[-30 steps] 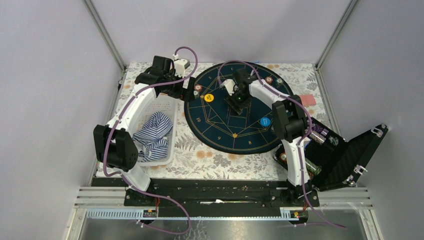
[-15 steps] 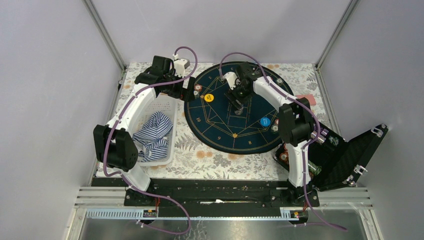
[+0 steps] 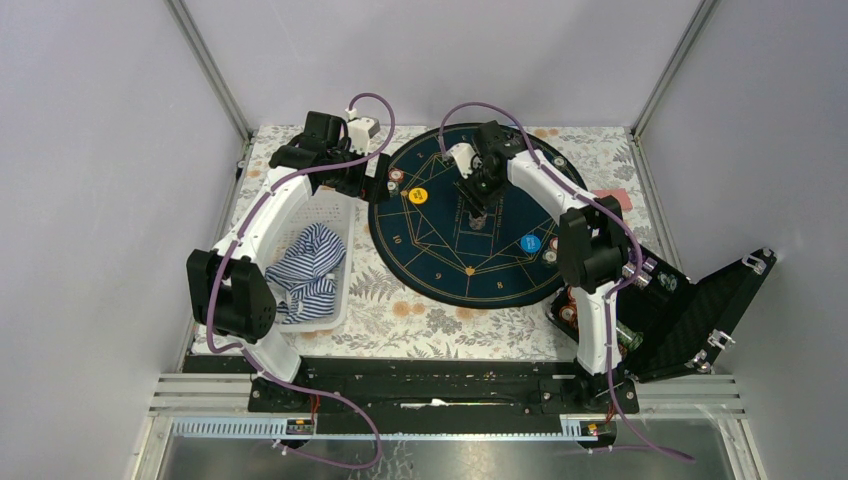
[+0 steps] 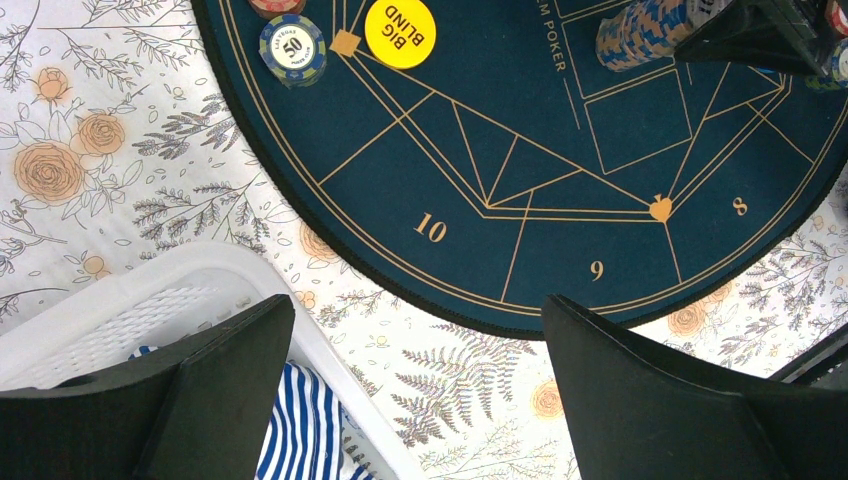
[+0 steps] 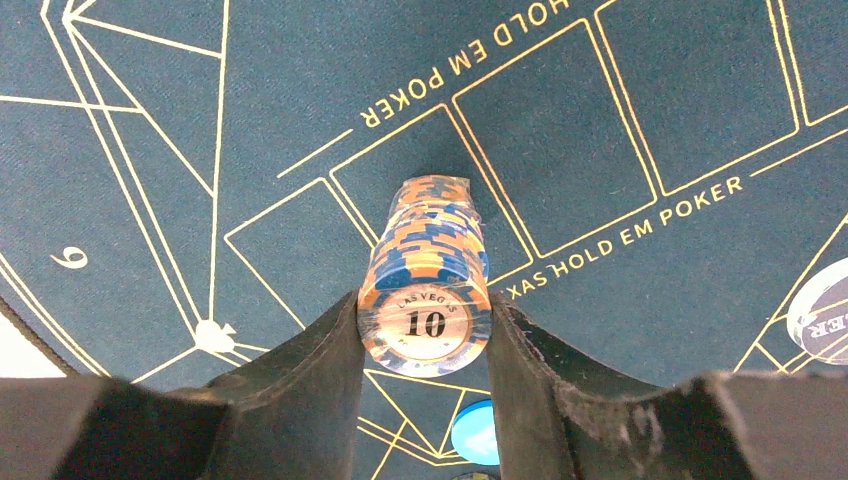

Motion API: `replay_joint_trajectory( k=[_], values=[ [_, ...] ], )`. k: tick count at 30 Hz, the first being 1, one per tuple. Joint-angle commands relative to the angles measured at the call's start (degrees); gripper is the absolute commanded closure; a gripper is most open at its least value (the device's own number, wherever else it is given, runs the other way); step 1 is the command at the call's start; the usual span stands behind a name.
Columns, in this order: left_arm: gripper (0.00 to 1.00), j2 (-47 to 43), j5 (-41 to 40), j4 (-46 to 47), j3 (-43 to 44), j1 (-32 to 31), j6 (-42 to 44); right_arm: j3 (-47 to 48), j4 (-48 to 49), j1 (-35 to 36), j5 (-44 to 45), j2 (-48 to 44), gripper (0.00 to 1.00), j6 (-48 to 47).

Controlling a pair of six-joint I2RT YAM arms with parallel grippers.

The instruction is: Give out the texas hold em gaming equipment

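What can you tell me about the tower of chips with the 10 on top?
The chip stack is a tall column of round, plastic-looking chips with orange and blue striped edges. Its top chip reads LAS VEGAS and 10. It stands on the dark blue mat, among gold card boxes. The right gripper squeezes its upper chips from both sides.
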Motion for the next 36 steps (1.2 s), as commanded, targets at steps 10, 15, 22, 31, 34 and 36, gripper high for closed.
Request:
replay_joint_trajectory(
  k=[10,15,22,31,34,36],
  values=[
    [0.01,-0.83,0.95,2.07,1.97,0.46,-0.35,6.18,-1.57,-5.68,-3.17,-8.30,0.65,3.27],
    [0.01,-1.09,0.91,2.07,2.03,0.42,-0.36,3.69,0.87,-14.00,-3.30,-9.78,0.66,4.67],
    [0.01,-1.00,1.21,2.07,2.07,0.45,-0.39,0.83,5.20,-23.90,-2.30,-7.92,0.68,5.85],
    [0.01,-0.87,0.87,2.07,2.11,0.46,-0.30,0.27,11.20,-28.31,1.89,-2.75,0.68,5.89],
    [0.01,-0.63,1.00,2.07,2.32,0.46,-0.22,1.09,12.45,-28.88,1.97,-0.36,0.67,6.30],
    [0.01,-0.53,0.96,2.07,2.39,0.46,-0.23,1.71,12.91,-28.93,2.31,1.11,0.67,6.16]
  ],
)
